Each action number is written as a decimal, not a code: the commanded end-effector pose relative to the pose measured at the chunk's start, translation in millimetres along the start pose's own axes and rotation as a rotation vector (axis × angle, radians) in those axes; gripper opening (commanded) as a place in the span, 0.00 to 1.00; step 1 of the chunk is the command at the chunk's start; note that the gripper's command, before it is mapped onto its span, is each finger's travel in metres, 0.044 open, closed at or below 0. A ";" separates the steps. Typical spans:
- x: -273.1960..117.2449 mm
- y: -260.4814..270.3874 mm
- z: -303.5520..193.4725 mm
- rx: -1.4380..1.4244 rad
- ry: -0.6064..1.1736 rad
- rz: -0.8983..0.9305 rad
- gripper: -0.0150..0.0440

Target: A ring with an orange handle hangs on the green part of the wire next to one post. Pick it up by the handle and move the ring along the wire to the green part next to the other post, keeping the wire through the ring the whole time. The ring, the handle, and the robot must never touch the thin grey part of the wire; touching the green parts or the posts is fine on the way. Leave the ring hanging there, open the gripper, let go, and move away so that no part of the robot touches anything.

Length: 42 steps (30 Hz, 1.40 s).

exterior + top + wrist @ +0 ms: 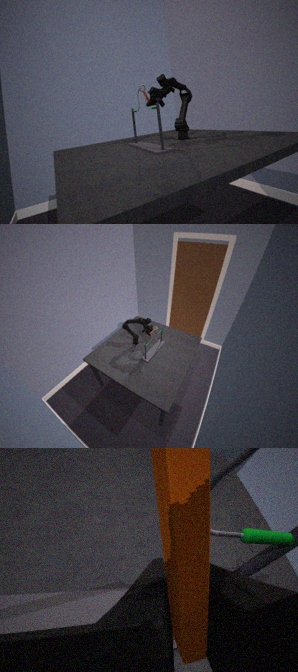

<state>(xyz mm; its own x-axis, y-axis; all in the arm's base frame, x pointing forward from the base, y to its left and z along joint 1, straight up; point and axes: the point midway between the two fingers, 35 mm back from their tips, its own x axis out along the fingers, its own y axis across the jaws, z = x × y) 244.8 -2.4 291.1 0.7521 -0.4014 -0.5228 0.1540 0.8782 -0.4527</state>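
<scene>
The gripper [150,333] [148,102] [187,593] is shut on the orange handle [152,332] [146,96] [189,533], which slants up from the fingers. The ring at the handle's upper end shows in the exterior view [139,87] at the high bend of the thin grey wire [138,101], above both green parts. Whether the wire touches the ring is too small to tell. One green part [147,344] [134,111] and the other green part [160,331] [153,107] sit at the two posts. In the wrist view the ring is out of frame; one green part [267,536] lies right of the handle.
The two posts [134,126] [160,129] stand on a pale base [150,356] [146,147] on the grey table [165,379] [103,169]. In the exterior view the gripper is close to the top of the nearer post. The arm [130,331] [184,107] reaches over from its base on the table.
</scene>
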 end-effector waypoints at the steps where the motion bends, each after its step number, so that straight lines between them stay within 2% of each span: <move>1: 1.0 -2.8 0.4 -0.050 -0.007 -0.045 0.00; 42: -2.3 -27.9 8.0 -0.543 -0.082 -0.446 0.00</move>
<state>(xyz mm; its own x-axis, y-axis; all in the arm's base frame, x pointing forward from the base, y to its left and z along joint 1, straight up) 246.8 -20.9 306.3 0.7434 -0.6407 -0.1917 0.1235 0.4133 -0.9022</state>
